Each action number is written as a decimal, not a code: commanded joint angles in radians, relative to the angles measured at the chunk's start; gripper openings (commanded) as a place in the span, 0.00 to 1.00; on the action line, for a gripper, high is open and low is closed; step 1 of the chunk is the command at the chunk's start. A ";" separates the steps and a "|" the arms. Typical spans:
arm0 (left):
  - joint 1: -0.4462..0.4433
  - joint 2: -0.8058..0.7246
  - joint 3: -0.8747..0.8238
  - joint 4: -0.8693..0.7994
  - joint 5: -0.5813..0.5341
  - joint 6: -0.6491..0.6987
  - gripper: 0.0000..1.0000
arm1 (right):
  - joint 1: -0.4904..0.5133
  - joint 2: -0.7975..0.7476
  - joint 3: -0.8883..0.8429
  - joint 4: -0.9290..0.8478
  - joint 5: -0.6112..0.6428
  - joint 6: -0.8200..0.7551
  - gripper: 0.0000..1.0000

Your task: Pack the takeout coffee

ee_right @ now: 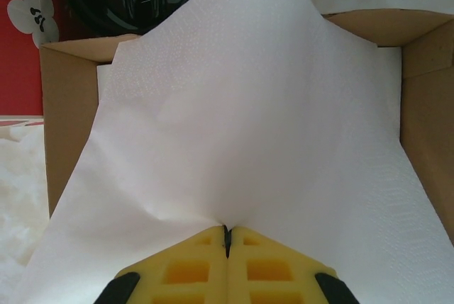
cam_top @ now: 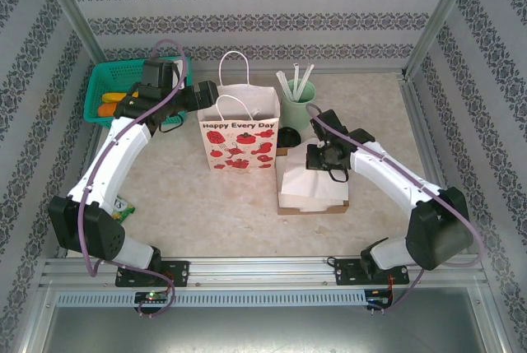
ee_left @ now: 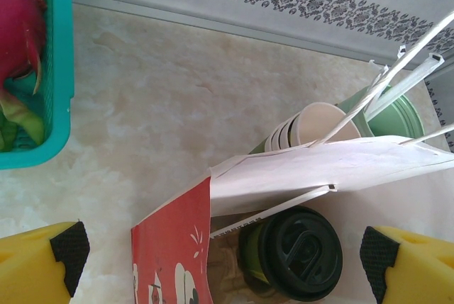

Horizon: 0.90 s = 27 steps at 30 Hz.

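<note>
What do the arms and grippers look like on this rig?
Left arm and right arm: white link shells, bulky black joints, a purple cable looped along each. Left gripper: yellow fingers with black pads. Right gripper: yellow fingers with square moulded recesses.

The paper bag [cam_top: 239, 143] carries the one readable line, "Happy Every Day", in dark letters across the top of its white front face, above a scatter of red pictures. In the left wrist view its red panel shows only small white drawings. The takeout coffee [ee_left: 301, 251] has moulded shapes on its lid, but no legible lettering.
</note>
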 commanded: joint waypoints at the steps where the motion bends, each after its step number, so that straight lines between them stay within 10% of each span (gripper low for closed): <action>1: 0.000 -0.009 -0.007 0.001 -0.008 -0.014 1.00 | -0.002 -0.030 0.048 -0.051 0.020 -0.001 0.00; 27: 0.002 -0.156 -0.108 0.101 -0.017 0.046 1.00 | 0.024 -0.365 -0.109 0.288 -0.123 -0.092 0.00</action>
